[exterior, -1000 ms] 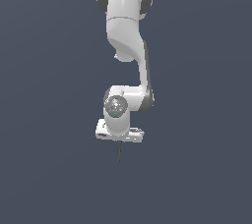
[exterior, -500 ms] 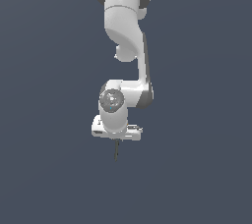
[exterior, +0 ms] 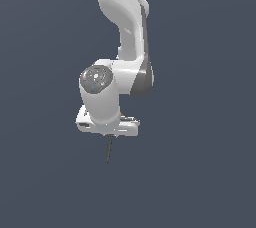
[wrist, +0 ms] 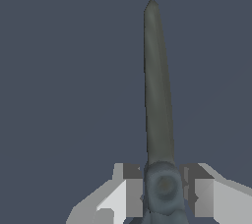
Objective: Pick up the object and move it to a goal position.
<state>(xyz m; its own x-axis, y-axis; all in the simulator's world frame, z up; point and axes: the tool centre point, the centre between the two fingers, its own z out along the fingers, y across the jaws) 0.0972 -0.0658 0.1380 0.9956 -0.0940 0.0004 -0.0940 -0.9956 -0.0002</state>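
The arm (exterior: pixel 122 47) hangs down from the top of the exterior view, its glossy white links bending at a grey-capped joint so the wrist points straight down. The hand (exterior: pixel 107 124) sits at the lowest point, a flat white block set crosswise under the round wrist.

The jaws are clamped on the scissors (wrist: pixel 158 115) at the pivot, one pale grey finger pad (wrist: pixel 132 196) pressed on each side of the round pivot boss (the wrist view shows this plainly). The blades run straight away from the hand, closed together into one long, thin, dark grey-green strip with a slight curve and a pointed tip. Their surface is matte and smooth.

In the exterior view the scissors (exterior: pixel 108 149) show only as a thin dark sliver hanging below the hand, tip down. The ring handles cannot be seen in either view. Behind everything is a plain, even slate-blue backdrop (exterior: pixel 210 172); no bench surface can be made out.
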